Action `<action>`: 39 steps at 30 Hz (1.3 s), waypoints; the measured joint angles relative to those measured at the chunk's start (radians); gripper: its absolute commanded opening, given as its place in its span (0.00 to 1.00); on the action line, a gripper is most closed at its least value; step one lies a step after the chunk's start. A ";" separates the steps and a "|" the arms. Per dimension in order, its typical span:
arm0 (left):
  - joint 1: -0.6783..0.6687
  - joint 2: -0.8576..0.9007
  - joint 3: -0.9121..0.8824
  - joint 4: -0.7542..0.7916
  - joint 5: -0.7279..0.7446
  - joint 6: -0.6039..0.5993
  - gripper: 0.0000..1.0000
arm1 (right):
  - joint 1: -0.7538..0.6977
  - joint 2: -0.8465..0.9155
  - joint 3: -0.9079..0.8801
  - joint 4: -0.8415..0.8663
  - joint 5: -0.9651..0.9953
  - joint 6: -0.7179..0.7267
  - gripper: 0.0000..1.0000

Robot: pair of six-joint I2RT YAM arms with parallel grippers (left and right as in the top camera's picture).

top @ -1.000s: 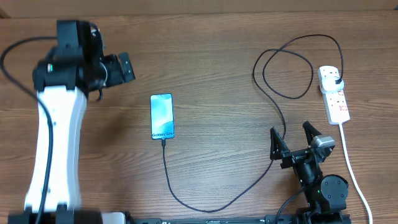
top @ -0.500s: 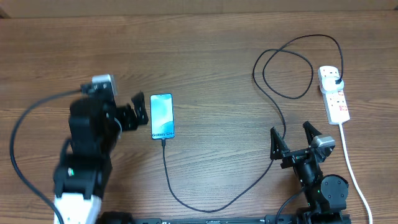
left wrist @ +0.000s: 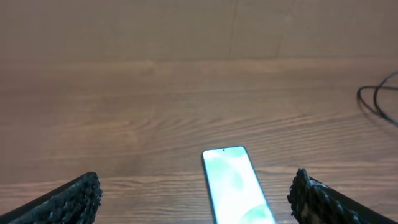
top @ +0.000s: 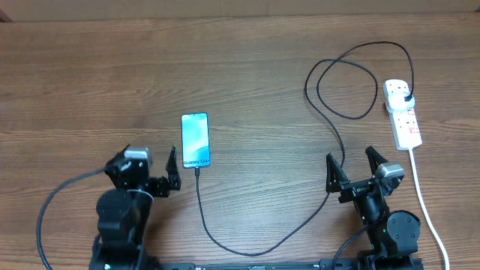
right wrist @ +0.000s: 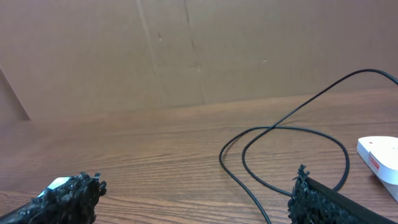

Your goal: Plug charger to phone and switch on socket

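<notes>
The phone [top: 195, 140] lies screen up left of the table's middle. The charger [top: 247, 250], a thin black cable, meets the phone's near end, curves along the front, loops at the back right, and its black plug sits in the socket [top: 406, 126], a white power strip at the right. My left gripper [top: 146, 169] is open and empty, just left of and nearer than the phone. In the left wrist view the phone [left wrist: 236, 183] lies ahead between the open fingers [left wrist: 196, 193]. My right gripper [top: 351, 169] is open and empty, left of and nearer than the socket.
The socket's thick white cord [top: 424, 199] runs to the front right edge. In the right wrist view the cable loop [right wrist: 280, 134] and a corner of the socket [right wrist: 379, 155] lie ahead of the open fingers [right wrist: 196, 196]. A brown wall backs the table.
My left arm has swung from the far left back corner down toward the front edge, ending still raised beside the phone. The right arm, phone, cable and socket have not moved.
</notes>
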 measured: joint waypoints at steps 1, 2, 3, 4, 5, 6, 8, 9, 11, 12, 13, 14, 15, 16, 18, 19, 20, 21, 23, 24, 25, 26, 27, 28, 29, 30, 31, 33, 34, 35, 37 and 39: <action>0.000 -0.024 -0.022 0.011 0.000 0.021 0.99 | 0.000 0.000 0.000 -0.001 0.000 0.000 1.00; 0.000 -0.047 -0.044 0.025 0.000 0.041 1.00 | 0.000 0.000 0.000 0.000 0.000 0.000 1.00; 0.000 -0.065 -0.063 0.038 0.000 0.060 1.00 | 0.000 0.000 0.000 0.000 0.000 0.000 1.00; 0.000 -0.080 -0.081 0.049 0.000 0.080 1.00 | 0.000 0.000 0.000 0.000 0.000 0.000 1.00; 0.000 -0.097 -0.099 0.061 0.000 0.103 1.00 | 0.000 0.000 0.000 0.000 0.000 0.000 1.00; 0.000 -0.113 -0.117 0.069 0.000 0.124 1.00 | 0.000 0.000 0.000 0.000 0.000 0.000 1.00; 0.000 -0.145 -0.151 0.084 0.000 0.158 1.00 | 0.000 0.000 0.000 0.000 0.000 0.000 1.00; 0.000 -0.162 -0.165 0.086 0.000 0.177 0.99 | 0.000 0.000 0.000 0.000 0.000 0.000 1.00; 0.000 -0.193 -0.189 0.087 0.000 0.206 1.00 | 0.000 0.000 0.000 0.000 0.000 0.000 1.00; 0.000 -0.208 -0.200 0.088 0.000 0.218 1.00 | 0.000 0.000 0.000 0.000 0.000 0.000 1.00; 0.000 -0.223 -0.210 0.089 0.000 0.230 1.00 | 0.000 0.000 0.000 0.000 0.000 0.000 1.00; 0.000 -0.240 -0.221 0.089 -0.001 0.239 1.00 | 0.000 0.000 0.000 0.000 0.000 0.000 1.00; 0.000 -0.254 -0.229 0.089 -0.001 0.246 1.00 | 0.000 0.000 0.000 -0.001 0.000 0.000 1.00; 0.000 -0.269 -0.237 0.089 -0.002 0.254 1.00 | 0.000 0.000 0.000 0.000 0.000 0.000 1.00; 0.000 -0.301 -0.251 0.081 -0.005 0.261 1.00 | 0.000 0.000 0.000 0.000 0.000 0.000 1.00; 0.000 -0.315 -0.256 0.077 -0.005 0.263 1.00 | 0.000 0.000 0.000 0.000 0.000 0.000 1.00; 0.000 -0.328 -0.260 0.078 -0.005 0.264 1.00 | 0.000 0.000 0.000 0.000 0.000 0.000 1.00; 0.000 -0.338 -0.261 0.079 -0.006 0.265 1.00 | 0.000 0.000 0.000 0.000 0.000 0.000 1.00; 0.000 -0.350 -0.261 0.079 -0.007 0.265 1.00 | 0.000 0.000 0.000 0.000 0.000 0.001 1.00; 0.000 -0.351 -0.261 0.079 -0.007 0.265 1.00 | 0.000 0.000 0.000 0.000 0.000 0.000 1.00; 0.000 -0.351 -0.261 0.079 -0.007 0.265 1.00 | 0.000 0.000 0.000 0.000 0.000 0.000 1.00; 0.000 -0.351 -0.261 0.079 -0.007 0.265 1.00 | 0.000 0.000 0.000 0.000 0.000 0.000 1.00; 0.000 -0.351 -0.261 0.079 -0.007 0.265 1.00 | 0.000 0.000 0.000 0.000 0.000 0.000 1.00; 0.000 -0.351 -0.261 0.079 -0.007 0.265 1.00 | 0.000 0.000 0.000 -0.001 0.000 0.000 1.00; 0.000 -0.351 -0.261 0.079 -0.007 0.265 1.00 | 0.000 0.000 0.000 0.000 0.000 0.000 1.00; 0.000 -0.351 -0.261 0.079 -0.007 0.265 1.00 | 0.000 0.000 0.000 0.000 0.000 0.000 1.00; 0.000 -0.351 -0.261 0.079 -0.007 0.265 1.00 | 0.000 0.000 0.000 0.000 0.000 0.000 1.00; 0.000 -0.351 -0.261 0.079 -0.007 0.265 1.00 | 0.000 0.000 0.000 -0.001 0.000 0.000 1.00; 0.000 -0.351 -0.261 0.079 -0.007 0.265 1.00 | 0.000 0.000 0.000 0.000 0.000 0.000 1.00; 0.000 -0.351 -0.261 0.079 -0.007 0.265 1.00 | 0.000 0.000 0.000 0.000 0.000 0.000 1.00; 0.000 -0.351 -0.261 0.079 -0.007 0.265 1.00 | 0.000 0.000 0.000 0.000 0.000 0.000 1.00; 0.000 -0.351 -0.261 0.079 -0.007 0.265 1.00 | 0.000 0.000 0.000 -0.001 0.000 0.000 1.00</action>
